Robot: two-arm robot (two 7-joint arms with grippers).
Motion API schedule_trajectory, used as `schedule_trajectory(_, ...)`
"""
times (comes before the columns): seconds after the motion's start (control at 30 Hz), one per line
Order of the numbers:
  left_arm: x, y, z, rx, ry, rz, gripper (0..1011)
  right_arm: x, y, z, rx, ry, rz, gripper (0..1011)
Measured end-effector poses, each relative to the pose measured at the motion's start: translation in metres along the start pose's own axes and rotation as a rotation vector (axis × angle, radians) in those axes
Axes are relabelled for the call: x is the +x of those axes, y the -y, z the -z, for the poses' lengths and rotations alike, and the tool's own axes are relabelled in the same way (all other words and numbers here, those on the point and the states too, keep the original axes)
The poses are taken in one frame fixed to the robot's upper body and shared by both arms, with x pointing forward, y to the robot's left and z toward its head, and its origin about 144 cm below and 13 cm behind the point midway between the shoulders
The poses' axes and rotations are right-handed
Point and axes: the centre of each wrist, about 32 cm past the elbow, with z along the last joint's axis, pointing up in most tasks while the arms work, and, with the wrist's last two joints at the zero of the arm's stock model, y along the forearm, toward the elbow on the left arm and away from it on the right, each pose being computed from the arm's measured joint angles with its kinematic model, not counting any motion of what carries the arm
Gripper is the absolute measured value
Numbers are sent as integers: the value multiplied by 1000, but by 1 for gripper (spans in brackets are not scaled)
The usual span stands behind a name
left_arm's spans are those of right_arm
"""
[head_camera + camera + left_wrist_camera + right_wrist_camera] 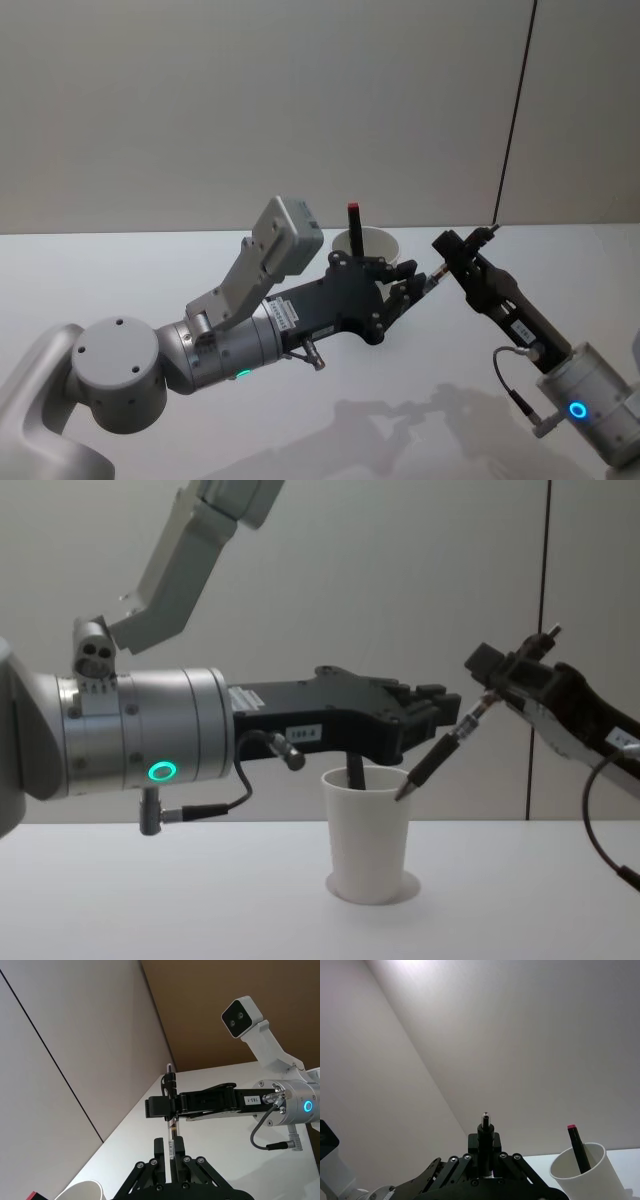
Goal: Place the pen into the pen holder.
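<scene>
We see the left gripper (171, 1142) reaching in level, its fingers closed to the width of a slim pen with a clear barrel and dark grip (435, 758). The pen slants tip-down near the rim of the white tapered paper cup (368, 830), not yet inside it; a black red-capped pen (577, 1147) stands in that cup. The right gripper (455, 248) clamps the pen's upper end, so we judge both hold it for a handover.
</scene>
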Motion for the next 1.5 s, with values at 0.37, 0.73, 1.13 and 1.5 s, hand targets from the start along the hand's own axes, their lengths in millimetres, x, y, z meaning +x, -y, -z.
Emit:
schedule_trajectory(0.37, 0, 0, 0, 0, 0, 0, 130, -1, 1, -1, -1, 11, 0, 132)
schedule_trajectory(0.73, 0, 0, 0, 0, 0, 0, 130, -2, 1, -2, -1, 22, -1, 132)
schedule_trajectory(1.13, 0, 0, 0, 0, 0, 0, 357, -3, 1, -6, -1, 39, 0, 132)
schedule_trajectory(1.5, 0, 0, 0, 0, 0, 0, 711, -3, 2, -9, -3, 57, 4, 132)
